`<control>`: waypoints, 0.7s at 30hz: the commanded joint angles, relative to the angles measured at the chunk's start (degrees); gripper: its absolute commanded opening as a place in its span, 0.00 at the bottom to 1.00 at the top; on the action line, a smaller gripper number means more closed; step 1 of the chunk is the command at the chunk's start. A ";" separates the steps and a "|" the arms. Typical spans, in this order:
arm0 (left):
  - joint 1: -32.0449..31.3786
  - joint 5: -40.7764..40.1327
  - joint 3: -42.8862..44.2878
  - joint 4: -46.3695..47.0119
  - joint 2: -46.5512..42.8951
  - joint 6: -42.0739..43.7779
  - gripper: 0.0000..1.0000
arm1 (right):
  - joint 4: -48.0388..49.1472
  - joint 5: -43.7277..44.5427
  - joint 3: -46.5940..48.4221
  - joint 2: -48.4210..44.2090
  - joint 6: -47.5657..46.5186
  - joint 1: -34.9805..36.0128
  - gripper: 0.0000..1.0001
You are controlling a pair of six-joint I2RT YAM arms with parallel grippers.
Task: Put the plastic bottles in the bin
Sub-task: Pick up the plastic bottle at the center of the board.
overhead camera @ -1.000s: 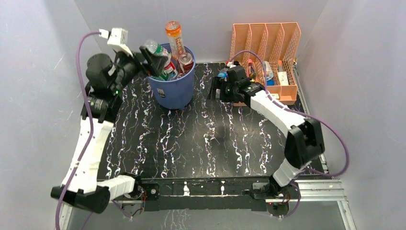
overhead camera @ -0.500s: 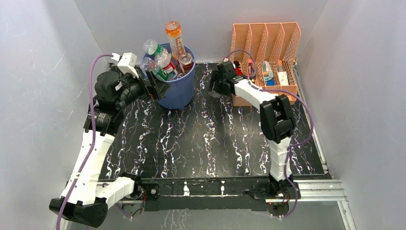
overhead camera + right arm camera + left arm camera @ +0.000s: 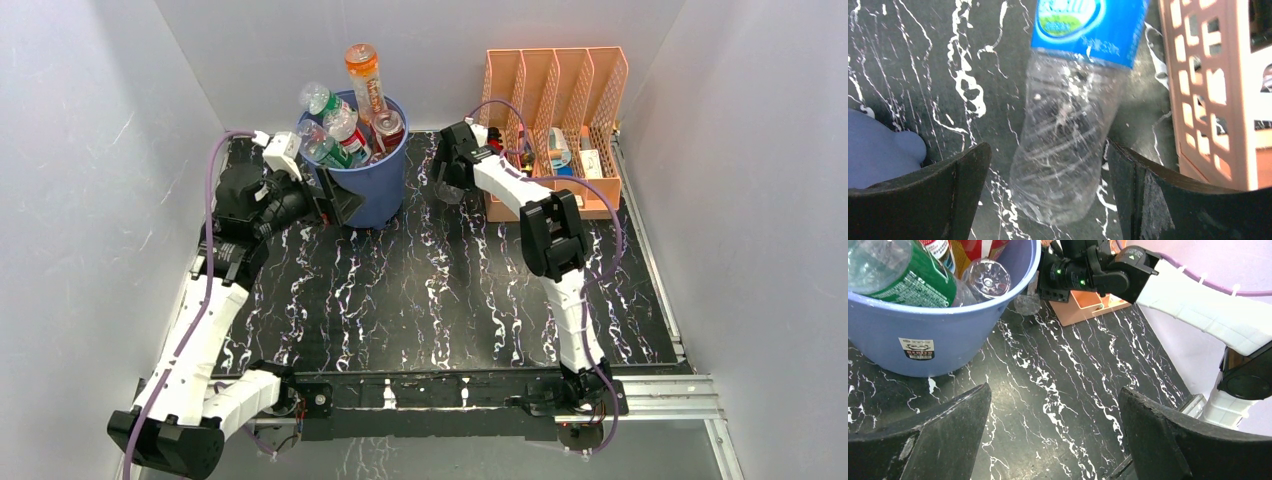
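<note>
A black, white-veined table (image 3: 430, 300) sits between plain grey walls (image 3: 90, 150), a peach organizer (image 3: 560, 80) at its far right. The bin (image 3: 372, 195) holds several plastic bottles (image 3: 340, 140). One clear blue-labelled bottle (image 3: 1068, 130) lies on the table beside the organizer, straddled by the released right pincer (image 3: 1048, 190), which has swung left. The left pincer (image 3: 1053, 435), released and empty, has dropped from the rim to the bin's side.

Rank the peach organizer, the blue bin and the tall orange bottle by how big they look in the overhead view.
Largest: peach organizer.
Then: blue bin.
Smallest: orange bottle, partly hidden in the bin.
</note>
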 commanded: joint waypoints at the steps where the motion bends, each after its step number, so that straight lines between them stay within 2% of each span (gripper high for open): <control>1: -0.04 1.70 -1.56 2.03 -0.99 -0.47 0.98 | -1.22 0.95 5.16 3.86 -0.04 -0.13 0.96; 4: -0.06 1.74 -2.22 2.10 -1.19 -0.76 0.98 | 0.50 -0.17 1.41 3.01 -0.04 -0.12 0.86; 8: -0.05 2.00 -2.78 2.12 -1.58 -1.23 0.98 | 5.75 -1.85 -7.08 -1.75 0.23 -0.04 0.58; 12: -0.05 2.79 -2.25 1.46 -2.00 -1.48 0.98 | 7.67 -3.46 -12.52 -5.70 -0.61 -0.08 0.46; 17: -0.19 2.15 -1.66 -1.36 -2.89 -0.51 0.98 | 8.47 -7.21 -19.02 -13.91 -4.18 0.14 0.44; 21: -0.19 2.72 -2.59 -1.57 -4.14 -1.38 0.98 | 5.02 -14.84 -22.58 -21.18 -9.16 0.15 0.47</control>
